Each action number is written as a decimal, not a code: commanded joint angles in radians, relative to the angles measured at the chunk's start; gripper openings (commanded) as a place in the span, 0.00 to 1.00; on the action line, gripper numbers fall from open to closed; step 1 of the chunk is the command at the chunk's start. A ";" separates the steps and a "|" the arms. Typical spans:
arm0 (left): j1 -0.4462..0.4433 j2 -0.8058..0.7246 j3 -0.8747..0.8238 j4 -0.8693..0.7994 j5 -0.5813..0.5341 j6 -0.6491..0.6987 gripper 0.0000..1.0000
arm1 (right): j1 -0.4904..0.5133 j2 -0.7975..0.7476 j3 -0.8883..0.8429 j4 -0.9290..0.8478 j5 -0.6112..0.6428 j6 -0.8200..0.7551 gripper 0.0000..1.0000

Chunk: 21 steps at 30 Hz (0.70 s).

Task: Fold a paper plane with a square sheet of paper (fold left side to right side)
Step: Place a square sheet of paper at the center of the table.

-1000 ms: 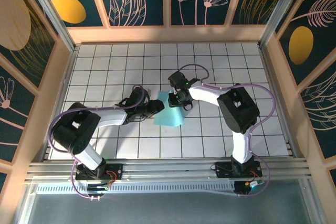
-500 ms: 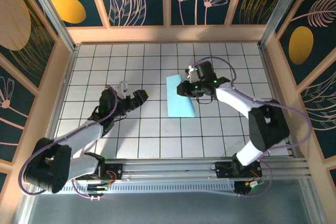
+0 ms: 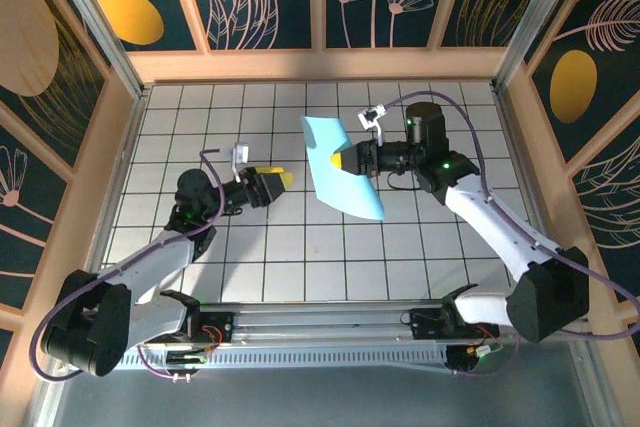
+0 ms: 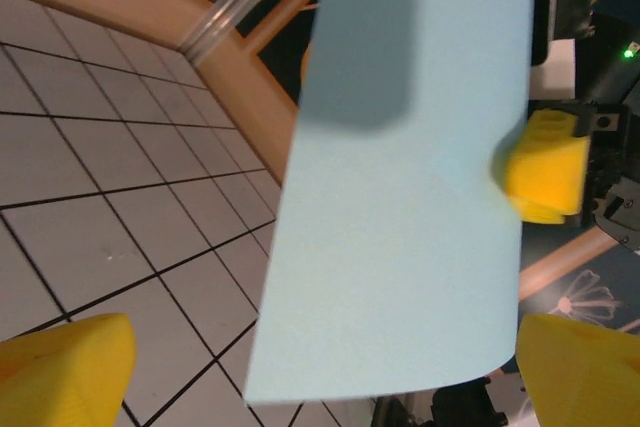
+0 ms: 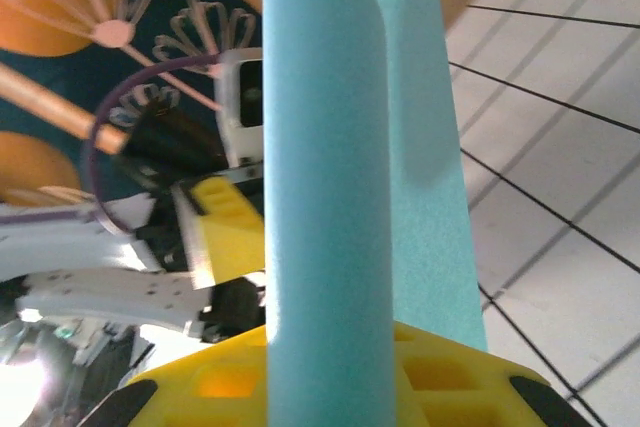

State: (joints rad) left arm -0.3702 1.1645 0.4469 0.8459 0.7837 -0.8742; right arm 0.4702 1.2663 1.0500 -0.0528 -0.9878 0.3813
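Observation:
The square sheet of paper (image 3: 345, 172), light blue, hangs in the air above the middle of the tiled table, curled over on itself. My right gripper (image 3: 346, 160) is shut on its right edge, its yellow fingers (image 5: 440, 387) clamping the bent sheet (image 5: 330, 177). My left gripper (image 3: 272, 185) stands open to the left of the sheet, apart from it. In the left wrist view the sheet (image 4: 400, 177) hangs in front of my left gripper (image 4: 320, 372), whose yellow fingertips (image 4: 60, 372) are spread wide with nothing between them.
The white gridded table (image 3: 300, 257) lies below both arms. Wooden walls with dark painted panels (image 3: 320, 62) close it in at the back and sides. An aluminium rail (image 3: 320, 322) runs along the near edge by the arm bases.
My right gripper lifted the sheet off the table and carried it up and back. My left gripper opened wide and drew away to the left.

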 commanded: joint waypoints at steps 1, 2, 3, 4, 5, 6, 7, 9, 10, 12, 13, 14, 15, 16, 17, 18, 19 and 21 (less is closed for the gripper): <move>-0.005 0.024 0.058 0.108 0.089 0.013 0.98 | 0.032 -0.033 0.009 0.128 -0.124 0.077 0.23; -0.008 0.032 0.068 0.111 0.101 0.014 0.98 | 0.041 -0.033 0.011 0.145 -0.131 0.089 0.23; -0.013 0.039 0.076 0.119 0.112 0.012 0.97 | 0.048 -0.032 0.013 0.156 -0.135 0.096 0.23; -0.020 0.045 0.084 0.131 0.126 0.010 0.97 | 0.057 -0.027 0.017 0.160 -0.138 0.097 0.23; -0.026 0.050 0.091 0.139 0.137 0.010 0.97 | 0.064 -0.022 0.023 0.161 -0.140 0.096 0.23; -0.032 0.052 0.098 0.142 0.143 0.013 0.97 | 0.069 -0.016 0.027 0.161 -0.141 0.094 0.23; -0.038 0.057 0.106 0.140 0.151 0.017 0.97 | 0.071 -0.008 0.032 0.163 -0.145 0.093 0.23; -0.048 0.066 0.121 0.131 0.163 0.025 0.94 | 0.071 0.004 0.036 0.162 -0.148 0.086 0.23; -0.053 0.070 0.126 0.133 0.167 0.026 0.93 | 0.071 0.010 0.039 0.155 -0.146 0.078 0.23; -0.058 0.073 0.134 0.135 0.172 0.023 0.85 | 0.071 0.021 0.053 0.103 -0.117 0.036 0.23; -0.059 0.074 0.136 0.135 0.173 0.024 0.80 | 0.071 0.026 0.059 0.066 -0.102 0.007 0.23; -0.059 0.072 0.138 0.134 0.172 0.024 0.73 | 0.071 0.030 0.066 0.036 -0.090 -0.016 0.23; -0.059 0.070 0.138 0.135 0.172 0.024 0.66 | 0.071 0.034 0.069 0.017 -0.083 -0.032 0.23; -0.059 0.067 0.138 0.135 0.172 0.023 0.56 | 0.071 0.038 0.071 -0.001 -0.077 -0.046 0.23; -0.059 0.066 0.136 0.133 0.172 0.025 0.46 | 0.071 0.041 0.074 -0.020 -0.067 -0.060 0.23; -0.060 0.063 0.138 0.129 0.170 0.027 0.38 | 0.071 0.043 0.072 -0.032 -0.059 -0.070 0.23; -0.060 0.060 0.139 0.118 0.168 0.033 0.31 | 0.071 0.045 0.071 -0.045 -0.050 -0.078 0.23; -0.061 0.055 0.138 0.083 0.162 0.052 0.21 | 0.064 0.045 0.068 -0.058 -0.036 -0.089 0.23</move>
State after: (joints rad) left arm -0.4267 1.2335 0.5591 0.9279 0.9241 -0.8589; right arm 0.5365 1.3064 1.0916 -0.0559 -1.0531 0.3481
